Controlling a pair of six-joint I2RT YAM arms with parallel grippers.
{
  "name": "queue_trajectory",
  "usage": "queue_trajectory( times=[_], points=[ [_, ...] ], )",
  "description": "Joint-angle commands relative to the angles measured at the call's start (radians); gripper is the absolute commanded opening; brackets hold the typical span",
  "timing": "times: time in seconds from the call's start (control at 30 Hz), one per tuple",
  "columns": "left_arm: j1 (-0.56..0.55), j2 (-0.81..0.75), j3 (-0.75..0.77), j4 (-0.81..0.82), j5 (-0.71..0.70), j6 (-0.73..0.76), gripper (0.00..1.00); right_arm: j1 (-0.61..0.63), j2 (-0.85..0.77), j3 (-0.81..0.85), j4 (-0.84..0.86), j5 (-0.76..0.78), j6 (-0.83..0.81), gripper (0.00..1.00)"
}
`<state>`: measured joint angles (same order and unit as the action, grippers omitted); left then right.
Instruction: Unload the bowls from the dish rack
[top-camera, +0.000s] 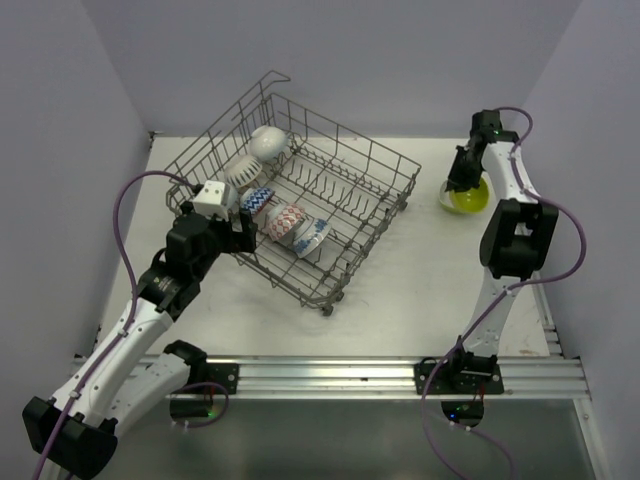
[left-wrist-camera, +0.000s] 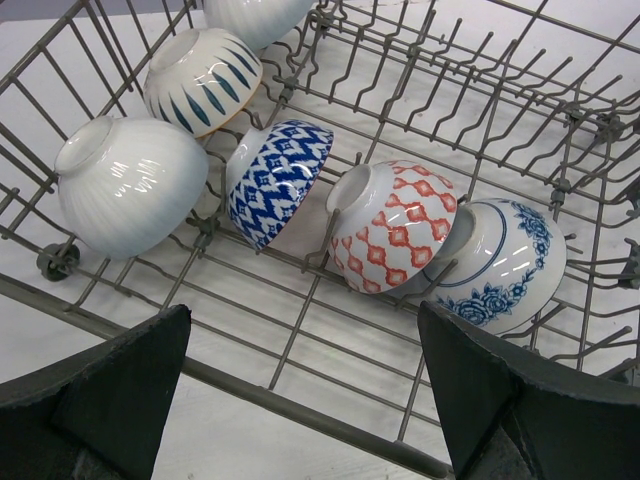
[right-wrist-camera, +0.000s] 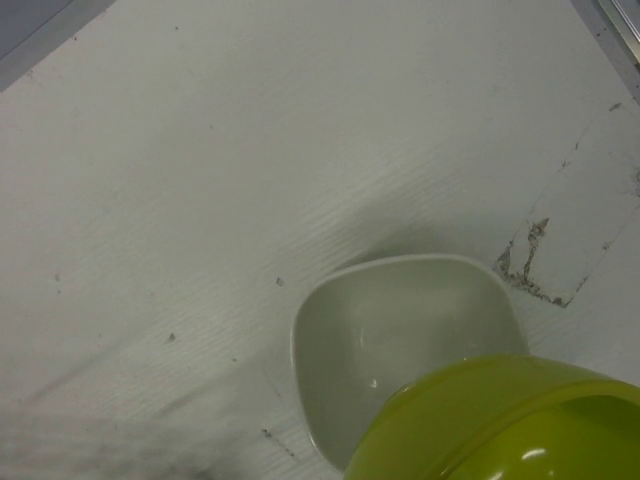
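Dish rack (top-camera: 345, 195) centre-left on table (top-camera: 420, 290) in top view, left pincer (top-camera: 243, 228) at its left rim, right pincer (top-camera: 463, 183) at lime bowl (top-camera: 472, 200) upper right, gripping its rim; left wrist: pincer wide open, empty, patterned bowls (left-wrist-camera: 278, 180) tipped among tines mid-frame; right wrist: lime bowl lower right, over white bowl (right-wrist-camera: 390, 340).

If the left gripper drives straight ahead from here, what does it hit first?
Probably the dish rack's near wire rail, which crosses between the open jaws; beyond it lies the red-patterned bowl. Depth is unclear.
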<state>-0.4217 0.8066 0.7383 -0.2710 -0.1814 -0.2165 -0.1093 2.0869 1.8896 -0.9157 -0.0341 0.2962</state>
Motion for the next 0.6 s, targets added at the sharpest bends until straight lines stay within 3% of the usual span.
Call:
queue_trajectory(
  times=[0.0, 0.57],
  points=[
    [-0.006, -0.001, 0.003, 0.033, 0.013, 0.005, 1.0, 0.002, 0.033, 0.091, -0.034, 0.031, -0.031, 0.0],
    [-0.011, 0.002, 0.003, 0.03, 0.007, 0.009, 1.0, 0.003, 0.188, 0.264, -0.088, 0.066, -0.049, 0.0]
  ],
)
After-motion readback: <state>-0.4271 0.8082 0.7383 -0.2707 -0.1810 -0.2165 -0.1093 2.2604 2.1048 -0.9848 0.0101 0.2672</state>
